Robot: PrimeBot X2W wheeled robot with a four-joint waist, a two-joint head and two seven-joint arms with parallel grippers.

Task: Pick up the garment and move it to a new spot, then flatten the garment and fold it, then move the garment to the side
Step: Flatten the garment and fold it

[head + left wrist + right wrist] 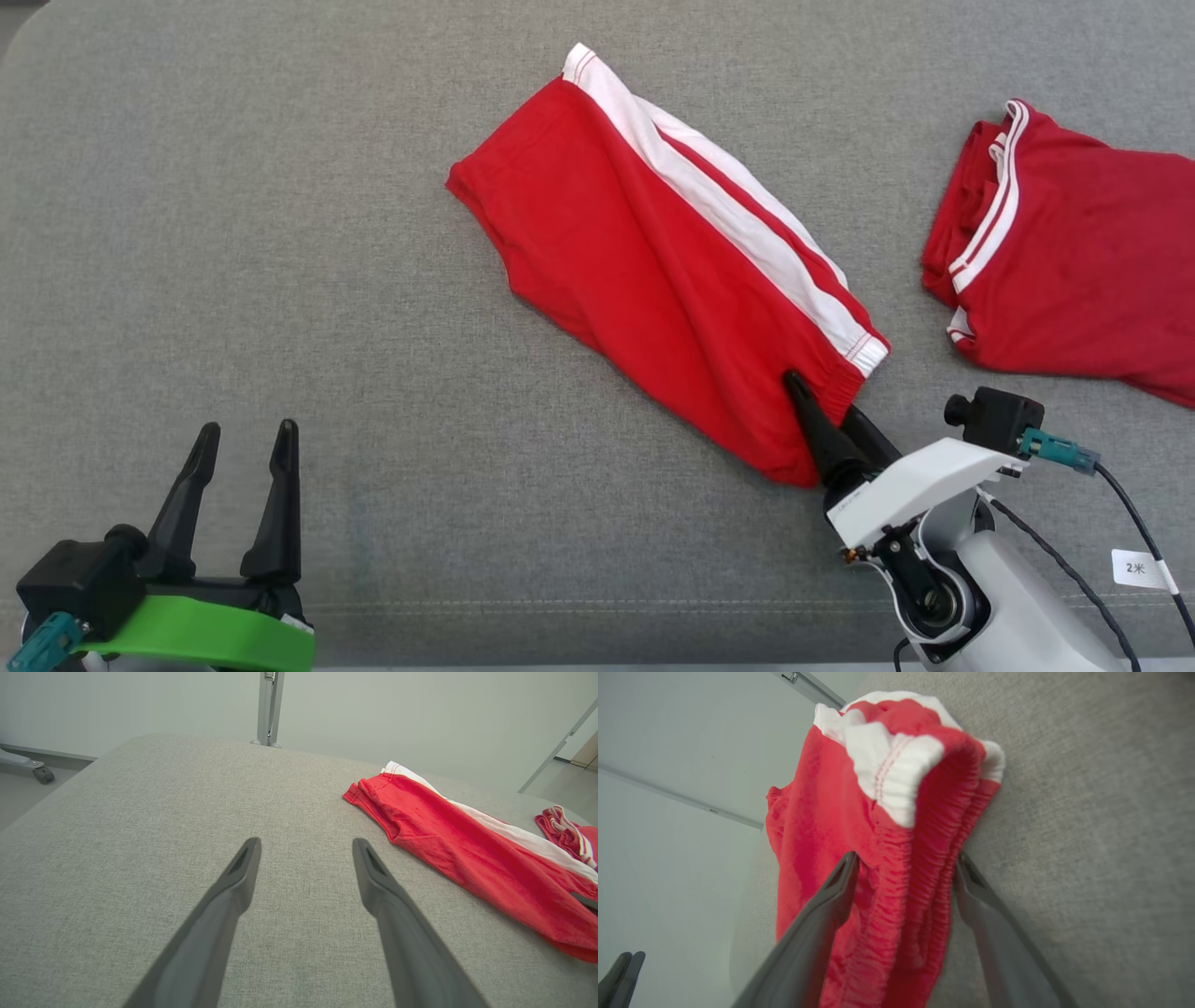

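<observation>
The garment (653, 271) is a pair of red shorts with a white side stripe, lying slantwise on the grey padded table (280, 233). My right gripper (826, 401) stands open at its near end. The gathered red waistband (887, 812) sits between the two fingers: one finger lies on top of the cloth, the other is beside or under its edge. My left gripper (248, 429) is open over bare table at the lower left, well away from the shorts (467, 854), with nothing between its fingers (233, 891).
A second red garment with white trim (1074, 271) lies bunched at the table's right side, also seen past the shorts (567, 830). Bare grey table stretches left of the shorts. A metal post (268, 709) stands behind the far edge.
</observation>
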